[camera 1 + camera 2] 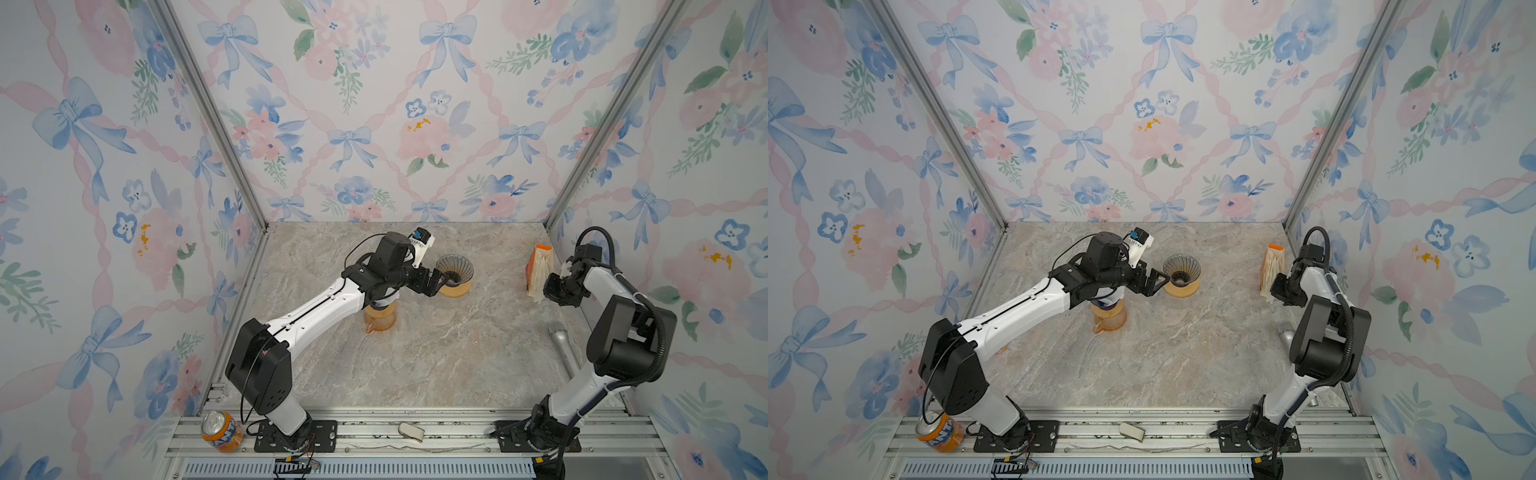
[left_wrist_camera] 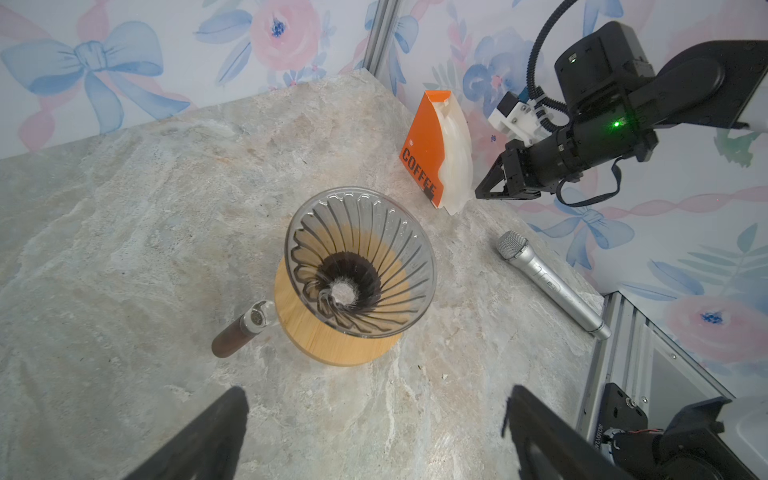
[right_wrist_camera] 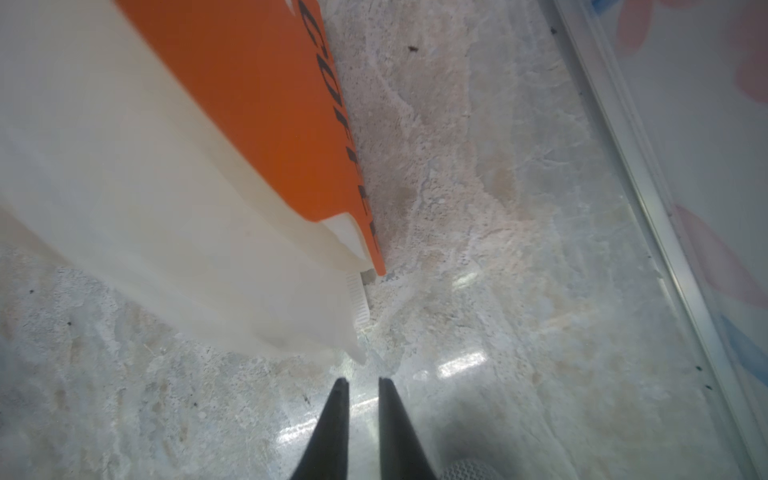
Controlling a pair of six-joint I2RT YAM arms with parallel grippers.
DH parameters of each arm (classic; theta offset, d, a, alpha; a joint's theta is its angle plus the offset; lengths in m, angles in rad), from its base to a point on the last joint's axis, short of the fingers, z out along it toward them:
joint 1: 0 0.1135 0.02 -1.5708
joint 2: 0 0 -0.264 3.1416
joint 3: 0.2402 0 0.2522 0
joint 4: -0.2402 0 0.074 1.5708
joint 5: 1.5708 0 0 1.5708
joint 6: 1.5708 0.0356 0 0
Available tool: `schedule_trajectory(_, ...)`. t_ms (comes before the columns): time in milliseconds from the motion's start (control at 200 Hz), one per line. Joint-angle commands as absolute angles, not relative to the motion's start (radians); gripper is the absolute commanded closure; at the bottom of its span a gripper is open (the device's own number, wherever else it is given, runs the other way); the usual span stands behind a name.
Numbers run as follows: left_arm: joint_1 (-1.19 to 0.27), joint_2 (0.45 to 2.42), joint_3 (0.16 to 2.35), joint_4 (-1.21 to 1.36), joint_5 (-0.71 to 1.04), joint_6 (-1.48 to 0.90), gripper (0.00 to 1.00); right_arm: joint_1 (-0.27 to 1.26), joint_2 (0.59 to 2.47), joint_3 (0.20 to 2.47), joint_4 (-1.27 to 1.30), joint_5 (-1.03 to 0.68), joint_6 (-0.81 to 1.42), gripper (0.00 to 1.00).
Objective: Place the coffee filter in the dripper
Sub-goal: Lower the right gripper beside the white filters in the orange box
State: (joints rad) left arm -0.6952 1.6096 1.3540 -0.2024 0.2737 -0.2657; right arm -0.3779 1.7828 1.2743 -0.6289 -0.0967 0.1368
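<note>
You are at the pick-up step, with no filter in hand yet. The coffee filters stand as a white stack in their orange holder at the far right of the tabletop. That is well apart from the dripper, whose glass cone sits empty on its wooden base. Your right claw is low, just beside the stack's near corner. Its jaws are drawn narrow, with bare tabletop showing through the slit and nothing between them, and the lowest filter tip ends just short of the fingertips. Your left claw is spread wide and holds nothing, hovering by the dripper on its handle side. Next, I judge, you need one jaw behind the outermost sheet and one in front, so you pinch only that sheet and draw it clear without tipping the holder. Thin paper clings, so two may come at once. Then carry it across to the cone, where the left claw could steady the base. Mind the microphone lying near the right arm and the orange jug under the left arm. The soda can on the front rail is out of the way.
</note>
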Motion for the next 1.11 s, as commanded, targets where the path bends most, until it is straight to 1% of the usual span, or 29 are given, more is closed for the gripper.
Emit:
schedule_trajectory(0,-0.699,1.621,1.387,-0.184,0.286,-0.276,0.02,-0.384,1.803,1.313,-0.649,-0.105,0.120,0.82)
schedule_trajectory(460,-0.699,1.633,1.397,-0.186,0.291,-0.296,0.02,-0.385,1.874,1.360,-0.634,-0.136,0.127,0.82)
schedule_trajectory(730,-0.701,1.645,1.408,-0.187,0.299,-0.303,0.02,-0.386,1.878,1.360,-0.614,-0.158,0.127,0.82)
schedule_trajectory(935,-0.700,1.654,1.417,-0.186,0.307,-0.308,0.02,-0.387,1.866,1.354,-0.615,-0.157,0.130,0.91)
schedule_trajectory(1040,-0.701,1.657,1.420,-0.186,0.308,-0.313,0.02,-0.387,1.845,1.357,-0.639,-0.148,0.130,1.00)
schedule_trajectory(1100,-0.701,1.659,1.422,-0.186,0.313,-0.314,0.02,-0.388,1.830,1.355,-0.648,-0.139,0.129,1.00)
